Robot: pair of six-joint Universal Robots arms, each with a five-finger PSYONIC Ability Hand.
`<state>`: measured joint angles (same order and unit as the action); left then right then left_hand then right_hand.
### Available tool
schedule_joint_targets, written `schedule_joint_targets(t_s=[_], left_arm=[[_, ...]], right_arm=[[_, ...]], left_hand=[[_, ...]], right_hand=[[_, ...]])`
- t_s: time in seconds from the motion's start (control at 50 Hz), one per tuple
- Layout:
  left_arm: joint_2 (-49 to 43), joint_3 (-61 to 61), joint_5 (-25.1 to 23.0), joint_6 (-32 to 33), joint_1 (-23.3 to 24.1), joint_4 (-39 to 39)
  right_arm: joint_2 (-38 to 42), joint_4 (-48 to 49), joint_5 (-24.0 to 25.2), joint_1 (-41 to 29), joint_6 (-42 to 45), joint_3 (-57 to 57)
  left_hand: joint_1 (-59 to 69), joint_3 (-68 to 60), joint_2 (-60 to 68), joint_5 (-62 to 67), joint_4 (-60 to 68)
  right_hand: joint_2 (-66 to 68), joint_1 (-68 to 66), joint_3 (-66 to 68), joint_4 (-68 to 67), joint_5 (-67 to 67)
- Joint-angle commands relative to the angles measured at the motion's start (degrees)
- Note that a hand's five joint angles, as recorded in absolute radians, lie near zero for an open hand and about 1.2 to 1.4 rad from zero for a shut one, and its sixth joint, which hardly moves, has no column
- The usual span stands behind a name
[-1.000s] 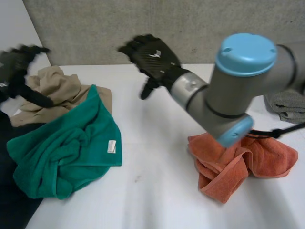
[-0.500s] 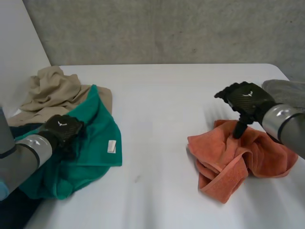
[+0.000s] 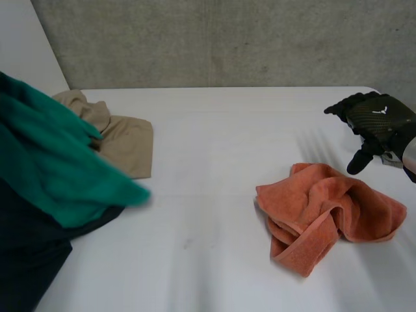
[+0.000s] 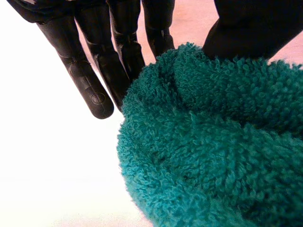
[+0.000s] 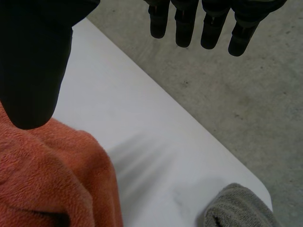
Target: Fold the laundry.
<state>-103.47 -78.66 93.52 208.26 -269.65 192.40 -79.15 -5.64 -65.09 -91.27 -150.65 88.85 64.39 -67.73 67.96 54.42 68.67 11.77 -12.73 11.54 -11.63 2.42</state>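
The left hand is pinching a bunched fold of the thick green terry towel between its straight black fingers and its thumb. In the head view the towel hangs up off the white table, draped in front of that arm. I cannot tell whether the pinch sits on a corner or somewhere mid-cloth. Below and just behind the hanging towel lies a crumpled beige cloth, and under it, at the table's near edge, a dark cloth.

The step in hand looks like moving this towel aside to the left. To do it well, the pinch should hold firm while the towel is raised high enough that its trailing end drags neither the beige nor the dark cloth along. It should then be set down at the left, well clear of the bare middle of the table.

The right hand is released, with fingers loose, thumb apart and nothing in it. It hovers just beyond the rumpled orange terry towel, whose edge lies under its thumb. A grey terry cloth sits past its fingertips. Being free, it could best take an edge of the orange terry towel, so both hands can stretch it flat before folding.
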Motion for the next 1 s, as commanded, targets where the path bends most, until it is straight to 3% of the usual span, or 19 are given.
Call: schedule_joint_targets(t_s=[0.02, 0.08, 0.16, 0.18, 0.32, 0.48, 0.56, 0.7, 0.78, 0.8, 0.88, 1.0], left_arm=[[-9.5, 12.8, 3.5, -1.7, -2.1, -6.4], [-12.4, 13.7, 1.6, -2.9, -1.1, -10.2], [-12.8, 10.7, -3.1, -3.1, 0.2, -13.0], [-12.0, 9.0, -4.5, -3.0, 0.5, -12.9], [-3.7, -2.5, -7.2, -2.9, 2.1, -14.3], [8.9, -21.0, -15.0, 2.6, 4.0, -23.9], [10.4, -27.2, -15.6, 4.7, 3.1, -22.4], [4.5, -31.0, -14.5, 7.2, 0.5, -13.5], [0.5, -29.5, -13.6, 9.3, -1.2, -9.3], [-0.8, -28.3, -12.8, 9.6, -2.2, -7.8], [-3.9, -25.2, -9.9, 9.7, -4.3, -3.0], [-7.1, -22.8, -6.2, 10.0, -5.6, -0.2]], right_arm=[[0.9, -0.3, 0.3, 0.0, 1.5, 1.5], [1.4, 0.0, 0.4, -0.1, 1.8, 2.6], [1.8, 0.6, 0.5, -0.1, 2.0, 3.9], [2.0, 0.8, 0.5, 0.0, 2.0, 4.3], [2.4, 1.8, 0.5, 1.0, 2.0, 5.2], [2.4, 3.2, 1.4, 2.4, 1.8, 6.3], [2.9, 4.1, 2.1, 2.6, 1.7, 7.0], [3.4, 4.4, 2.2, 1.8, 1.6, 7.4], [3.3, 4.5, 2.2, 1.6, 1.6, 7.7], [3.2, 4.5, 2.2, 1.6, 1.6, 7.7], [2.9, 4.5, 2.4, 1.8, 1.4, 7.7], [2.2, 3.9, 3.0, 2.5, 1.8, 7.2]], left_hand=[[15.6, -12.3, 12.0, 15.6, 11.3], [15.6, -12.3, 12.0, 15.6, 11.3], [-50.6, 54.0, -54.2, -50.7, -54.9], [-54.4, 57.7, -58.0, -54.4, -58.7], [-54.4, 57.7, -58.0, -54.4, -58.7], [-54.4, 57.7, -58.0, -54.4, -58.7], [-54.4, 57.7, -58.0, -54.4, -58.7], [-54.4, 57.7, -58.0, -54.4, -58.7], [-24.8, 28.2, -28.4, -24.9, -29.1], [-7.9, 11.3, -11.5, -7.9, -12.2], [15.4, -12.1, 11.8, 15.4, 11.1], [15.6, -12.3, 12.0, 15.6, 11.3]], right_hand=[[-1.8, 2.7, -1.5, 1.6, -2.4], [-1.8, 2.7, -1.5, 1.6, -2.4], [-1.8, 2.7, -1.5, 1.6, -2.4], [-1.8, 2.7, -1.5, 1.6, -2.4], [-1.8, 2.7, -1.5, 1.6, -2.4], [-1.8, 2.7, -1.5, 1.6, -2.4], [-1.8, 2.7, -1.5, 1.6, -2.4], [-1.8, 2.7, -1.5, 1.6, -2.4], [-1.8, 2.7, -1.5, 1.6, -2.4], [-1.8, 2.7, -1.5, 1.6, -2.4], [-1.8, 2.7, -1.5, 1.6, -2.4], [-1.8, 2.7, -1.5, 1.6, -2.4]])
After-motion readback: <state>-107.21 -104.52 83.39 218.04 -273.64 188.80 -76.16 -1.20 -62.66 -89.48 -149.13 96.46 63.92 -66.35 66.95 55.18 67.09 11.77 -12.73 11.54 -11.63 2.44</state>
